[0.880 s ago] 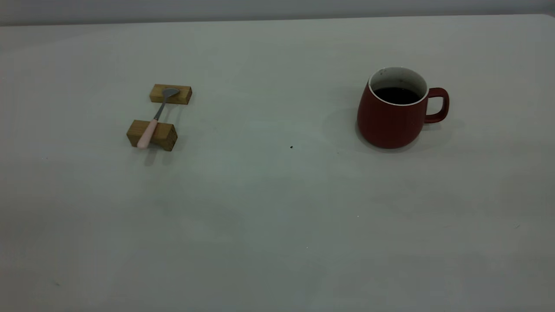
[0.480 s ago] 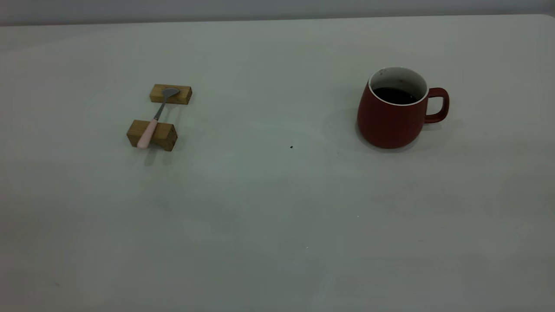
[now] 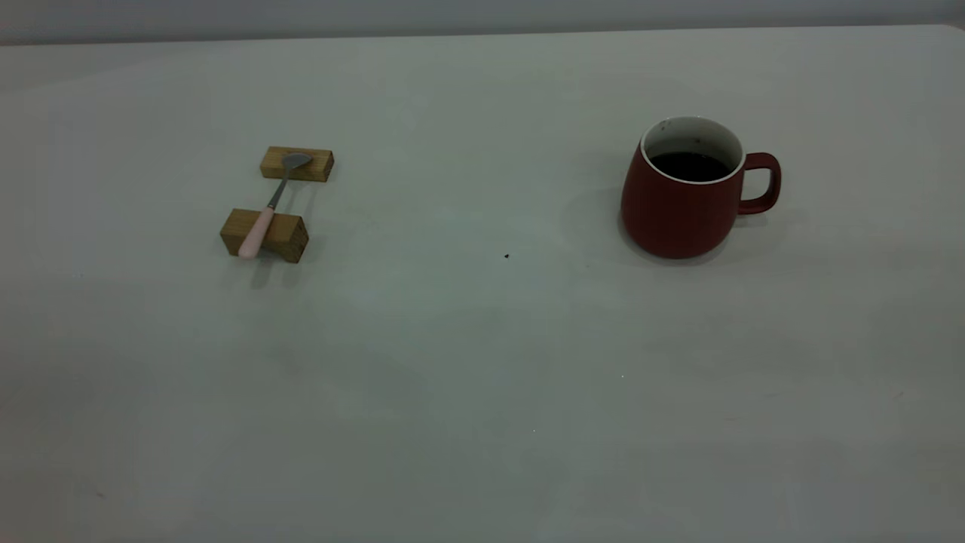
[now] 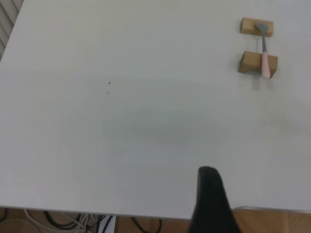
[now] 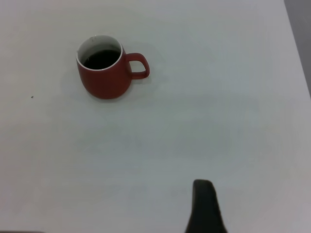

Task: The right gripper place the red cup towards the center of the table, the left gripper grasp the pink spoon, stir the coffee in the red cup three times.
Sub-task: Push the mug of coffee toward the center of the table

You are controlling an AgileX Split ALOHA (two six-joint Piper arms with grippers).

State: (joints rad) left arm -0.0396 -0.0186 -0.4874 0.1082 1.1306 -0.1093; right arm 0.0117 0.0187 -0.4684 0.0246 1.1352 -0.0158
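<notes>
The red cup (image 3: 678, 215) stands upright on the right part of the table (image 3: 482, 362), handle pointing right, with dark coffee (image 3: 690, 166) inside. In the right wrist view the red cup (image 5: 104, 80) and its coffee (image 5: 101, 58) are far from my right gripper (image 5: 202, 183), which shows as one dark tip, shut and empty. The pink spoon (image 3: 265, 211) lies bridged across two wooden blocks on the left. In the left wrist view the pink spoon (image 4: 265, 58) is far from my left gripper (image 4: 208, 170), shut and empty above the table's near edge. Neither gripper appears in the exterior view.
The spoon's bowl rests on the far wooden block (image 3: 297, 164) and its handle on the near block (image 3: 264, 234). A tiny dark speck (image 3: 506, 256) marks the table's middle. Cables (image 4: 73, 223) hang below the table edge on the left arm's side.
</notes>
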